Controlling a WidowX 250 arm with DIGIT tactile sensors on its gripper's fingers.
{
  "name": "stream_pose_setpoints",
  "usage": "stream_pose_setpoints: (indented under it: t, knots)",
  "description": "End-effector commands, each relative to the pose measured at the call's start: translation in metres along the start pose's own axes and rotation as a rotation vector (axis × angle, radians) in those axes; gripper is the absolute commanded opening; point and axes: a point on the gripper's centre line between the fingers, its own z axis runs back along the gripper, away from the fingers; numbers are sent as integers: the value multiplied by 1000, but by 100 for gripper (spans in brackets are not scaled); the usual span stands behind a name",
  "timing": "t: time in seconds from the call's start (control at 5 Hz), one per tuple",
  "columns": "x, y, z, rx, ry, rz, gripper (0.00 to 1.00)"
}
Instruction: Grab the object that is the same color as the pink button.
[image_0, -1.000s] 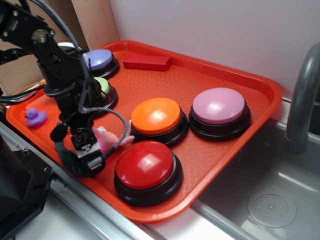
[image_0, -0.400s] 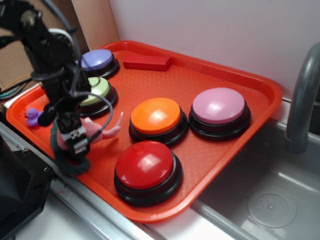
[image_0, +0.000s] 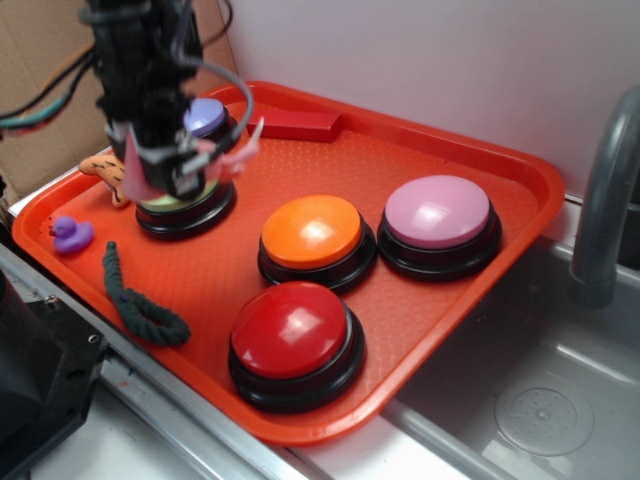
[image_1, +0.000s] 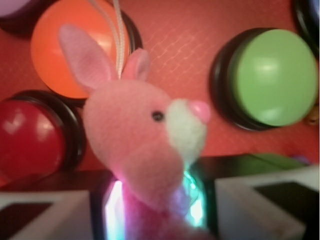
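The pink plush bunny (image_1: 140, 135) hangs in my gripper (image_1: 152, 205), whose jaws are shut on its body; its head, ears and white cord stick out in front. In the exterior view the gripper (image_0: 170, 165) holds the plush toy (image_0: 225, 150) in the air above the green button (image_0: 185, 200) at the tray's left. The pink button (image_0: 438, 212) sits on the tray's right side, well away from the gripper.
The orange tray (image_0: 420, 135) also carries an orange button (image_0: 312, 232), a red button (image_0: 290, 330), a purple button (image_0: 205, 117), a red block (image_0: 295, 124), a dark green rope (image_0: 135, 300), a purple duck (image_0: 70, 233) and a small orange toy (image_0: 105, 168). A sink and grey faucet (image_0: 605, 200) lie right.
The gripper has risen from the tray's front left edge with the pink plush in it and moved back over the green button. The green rope now lies uncovered.
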Motion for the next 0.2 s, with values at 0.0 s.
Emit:
stream_pose_setpoints:
  t: [0.0]
  knots:
    - [12,13,72,64,-50,156,0]
